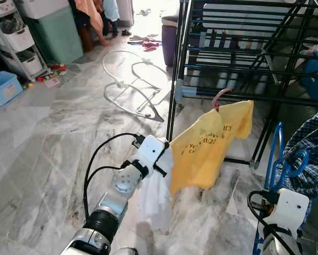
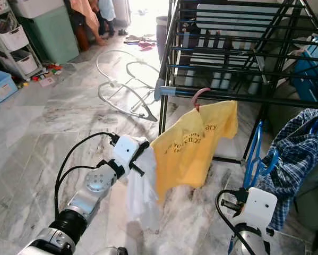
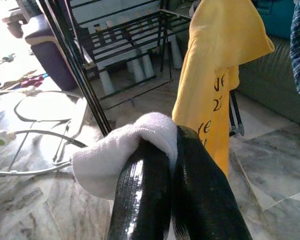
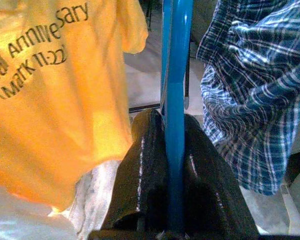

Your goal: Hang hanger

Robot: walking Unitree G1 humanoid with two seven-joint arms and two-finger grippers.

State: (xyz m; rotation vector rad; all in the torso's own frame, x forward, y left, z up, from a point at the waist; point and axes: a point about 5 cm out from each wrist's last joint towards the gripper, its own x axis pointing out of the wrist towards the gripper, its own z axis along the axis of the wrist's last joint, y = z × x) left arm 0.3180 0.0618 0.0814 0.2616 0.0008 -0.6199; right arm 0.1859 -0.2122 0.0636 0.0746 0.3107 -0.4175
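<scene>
My left gripper (image 3: 172,150) is shut on a white cloth (image 3: 114,160) (image 1: 156,196), which droops below the wrist. It sits just left of a yellow T-shirt (image 1: 209,143) hanging by a pink hanger (image 1: 221,98) on a rail of the black drying rack (image 1: 243,96). Low on the right, my right gripper (image 4: 174,131) is shut on the bar of a blue hanger (image 4: 176,60), which stands upright (image 1: 275,154) above that wrist. A pair of blue plaid shorts (image 1: 312,154) hangs on another blue hanger at the far right.
A white tubular frame (image 1: 129,85) lies on the marble floor left of the rack. Beyond are a purple bin (image 1: 169,37), a green cabinet (image 1: 58,32), shelves with baskets (image 1: 18,40), a blue tub (image 1: 2,87) and a person's legs (image 1: 95,21).
</scene>
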